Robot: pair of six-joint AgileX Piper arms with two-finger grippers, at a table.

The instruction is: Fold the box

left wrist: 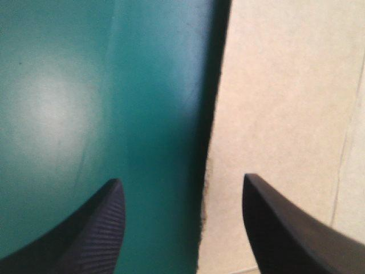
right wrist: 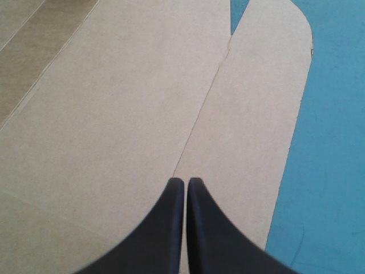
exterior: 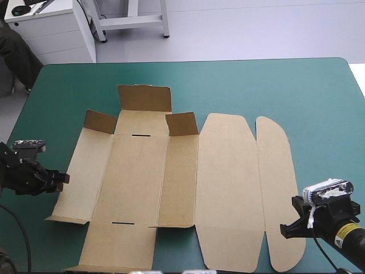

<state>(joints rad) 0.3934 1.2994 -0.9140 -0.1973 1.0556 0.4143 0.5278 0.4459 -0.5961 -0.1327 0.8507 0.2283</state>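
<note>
**Box sheet lies open between the two grippers**

The box [exterior: 171, 188] is a cut sheet of brown board spread across the middle of the high view, on the teal-green cover [exterior: 296, 85]. Most of it lies flat. Three short flaps [exterior: 144, 98] stand raised along its upper-left part, toward the table's far edge. Its right end is a long rounded flap [exterior: 276, 188], joined by a crease to the broad panel [exterior: 228, 188] beside it.

The left gripper [exterior: 63, 178] sits at the left of the frame, right at the sheet's left edge. In its wrist view the left gripper [left wrist: 181, 178] has its jaws spread wide. One finger [left wrist: 97, 228] is over bare cover and the other [left wrist: 279, 228] over the board, with the edge of the box [left wrist: 285, 103] running between them. It grips nothing.

The right gripper [exterior: 285, 230] is at the lower right of the frame, at the near end of the rounded flap. Its wrist view shows the right gripper [right wrist: 185, 180] with fingers pressed together into one point, nothing visibly between them, above the crease in the box [right wrist: 125, 131].
</note>
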